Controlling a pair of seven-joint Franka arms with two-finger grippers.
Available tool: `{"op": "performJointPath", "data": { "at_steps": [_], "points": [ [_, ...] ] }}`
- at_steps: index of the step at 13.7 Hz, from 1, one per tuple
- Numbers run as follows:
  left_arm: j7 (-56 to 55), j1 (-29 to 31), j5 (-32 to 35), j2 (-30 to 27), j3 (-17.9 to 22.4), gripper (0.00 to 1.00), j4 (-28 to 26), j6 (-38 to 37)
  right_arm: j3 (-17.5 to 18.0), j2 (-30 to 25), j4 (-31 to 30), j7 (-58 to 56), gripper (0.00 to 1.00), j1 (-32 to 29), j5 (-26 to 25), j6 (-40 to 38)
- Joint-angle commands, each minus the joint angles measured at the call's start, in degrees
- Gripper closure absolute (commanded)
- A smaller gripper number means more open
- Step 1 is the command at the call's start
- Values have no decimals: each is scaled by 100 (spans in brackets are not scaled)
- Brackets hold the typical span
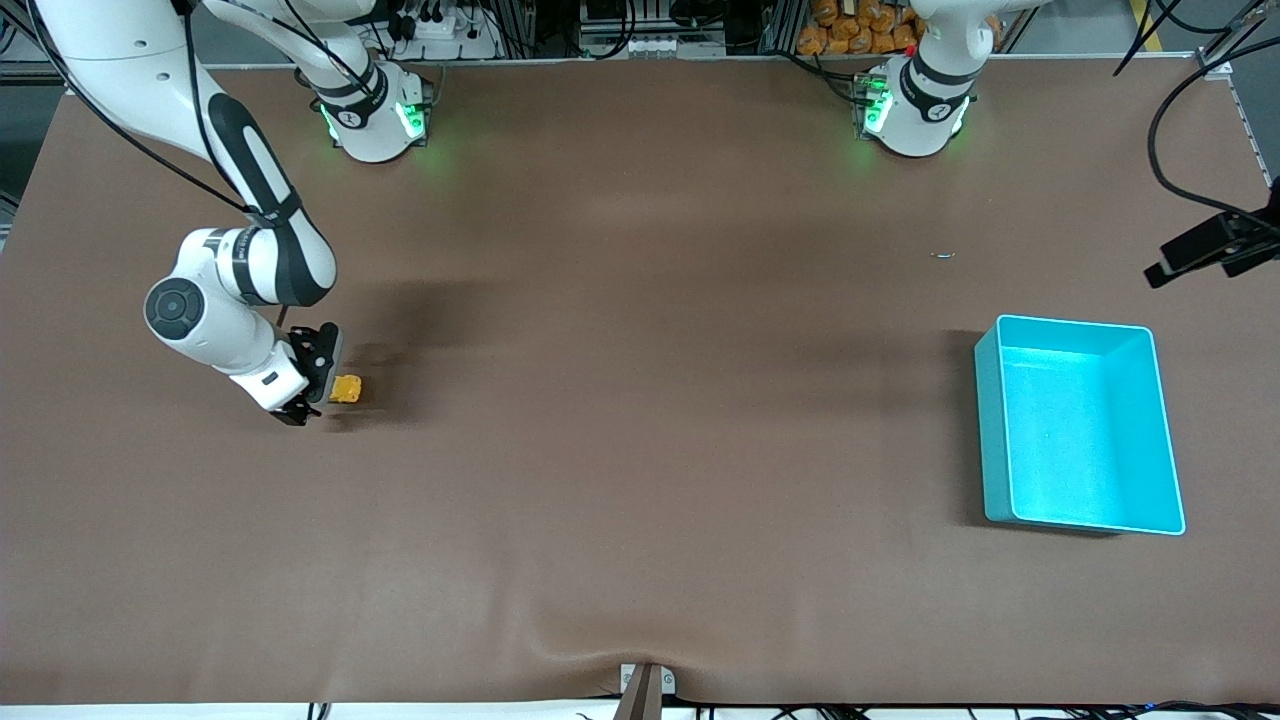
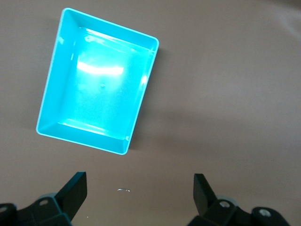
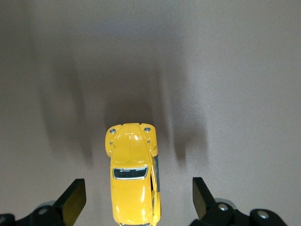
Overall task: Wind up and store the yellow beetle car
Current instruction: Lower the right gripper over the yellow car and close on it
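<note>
The yellow beetle car (image 1: 347, 388) (image 3: 134, 179) stands on the brown table at the right arm's end. My right gripper (image 1: 312, 382) (image 3: 138, 197) is low over it and open. Its dark fingers (image 3: 74, 197) flank the rear half of the car on either side without touching it. The car's rounded nose points away from the wrist. My left gripper (image 2: 138, 193) is open and holds nothing, high above bare table beside the teal bin (image 2: 57, 75). It is at the right edge of the front view.
The teal bin (image 1: 990, 430) sits toward the left arm's end of the table with nothing in it. A small metallic scrap (image 1: 942, 255) (image 2: 123, 190) lies on the table farther from the front camera than the bin. My black left gripper juts in at that table edge.
</note>
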Motion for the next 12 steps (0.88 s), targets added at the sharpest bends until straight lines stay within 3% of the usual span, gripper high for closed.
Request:
{"op": "performJointPath", "data": {
  "at_steps": [1, 5, 8, 10, 12],
  "points": [
    [-18, -25, -13, -21, -351, 0, 42, -75, -7, -87, -291, -125, 0, 5, -56, 428],
    [-105, -25, 663, 22, -1046, 0, 77, -14, -7, -78, -327, -142, 10, 5, -56, 456],
    [-132, -17, 795, 5, -1362, 0, 103, 4, -7, -60, -327, -142, 20, 14, -65, 456],
    [-132, 10, 901, -21, -1399, 0, 94, -5, -7, 18, -327, -142, 34, 5, -65, 465],
    [-132, -8, 910, -30, -1416, 0, 94, -14, -7, 54, -327, -142, 40, -13, -56, 465]
  ]
}}
